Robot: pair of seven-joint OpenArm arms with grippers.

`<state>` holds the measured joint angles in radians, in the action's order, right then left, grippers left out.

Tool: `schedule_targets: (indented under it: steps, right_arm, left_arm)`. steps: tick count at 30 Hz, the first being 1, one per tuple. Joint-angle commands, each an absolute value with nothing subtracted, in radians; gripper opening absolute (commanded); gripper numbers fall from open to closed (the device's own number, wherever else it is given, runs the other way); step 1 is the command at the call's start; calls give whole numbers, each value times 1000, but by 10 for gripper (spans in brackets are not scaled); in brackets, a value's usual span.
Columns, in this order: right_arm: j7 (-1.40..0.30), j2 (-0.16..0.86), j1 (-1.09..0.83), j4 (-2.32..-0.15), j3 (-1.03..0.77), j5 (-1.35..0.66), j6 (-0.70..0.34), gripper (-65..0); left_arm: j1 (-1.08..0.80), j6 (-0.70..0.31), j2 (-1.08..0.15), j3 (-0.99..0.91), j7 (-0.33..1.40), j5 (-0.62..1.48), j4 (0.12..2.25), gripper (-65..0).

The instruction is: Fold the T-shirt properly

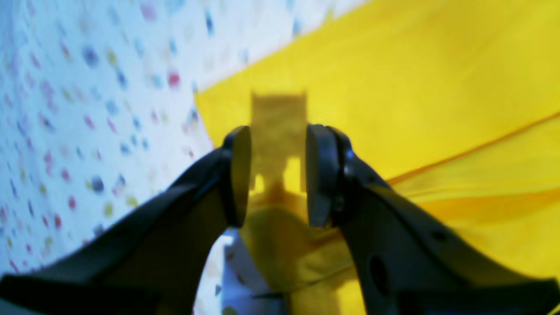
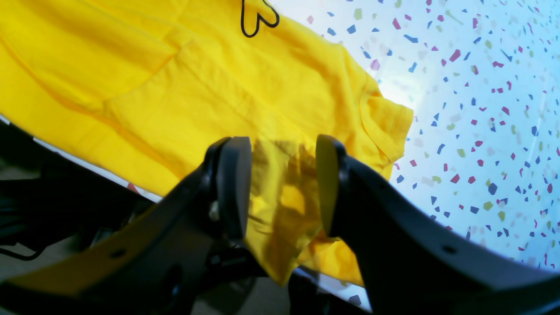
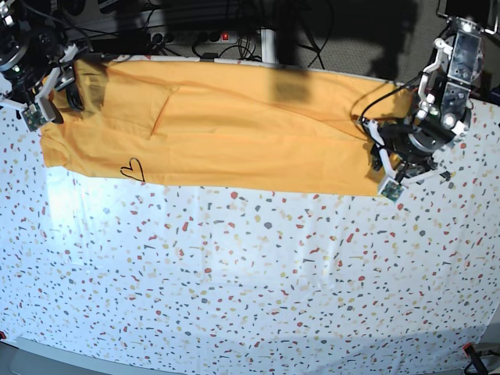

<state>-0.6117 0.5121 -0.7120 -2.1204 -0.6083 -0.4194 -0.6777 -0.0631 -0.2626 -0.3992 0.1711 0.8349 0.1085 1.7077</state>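
Note:
The mustard-yellow T-shirt (image 3: 234,133) lies as a long band along the table's far side, with a small black heart outline (image 3: 133,169) near its left end. In the right wrist view the heart (image 2: 258,19) is ahead, and the shirt (image 2: 175,96) hangs over the table edge. My right gripper (image 2: 282,188) is part open and empty, well above the shirt; in the base view it (image 3: 74,98) is at the shirt's far-left end. My left gripper (image 1: 278,175) is part open and empty above the shirt (image 1: 415,87), at the right end (image 3: 381,160).
The table (image 3: 250,281) has a white cover with coloured speckles, also seen in both wrist views (image 1: 87,109) (image 2: 481,109). Cables and a power strip (image 3: 211,35) lie behind the far edge, where the floor is dark.

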Motion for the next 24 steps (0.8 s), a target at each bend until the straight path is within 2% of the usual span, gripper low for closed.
schedule_targets:
  steps: [1, 4, 9, 13, 20, 24]
  right_arm:
    - [-599, 526, -712, -2136, -620, -428, -662, -402]
    - [-599, 526, -712, -2136, -620, -427, -662, -402]
    - [-599, 526, -712, -2136, -620, -427, -662, -402]
    - [-599, 526, -712, -2136, -620, -427, -662, -402]
    - [-603, 527, -695, -2136, -620, -427, -662, -402]
    - [-607, 526, -678, -2136, -620, -427, -662, -402]
  left_arm:
    - [-47, -258, -411, 165, 847, 117, 1718, -444]
    - [-50, -257, -411, 165, 960, 170, 1743, -444]
    - [-91, -258, -411, 165, 1074, 305, 1905, -444]
    - [-141, -262, -414, 165, 1057, 304, 1952, -444]
    - [-155, -262, -416, 165, 913, 209, 1952, -444]
    - [-152, -382, -416, 165, 961, 183, 1952, -443]
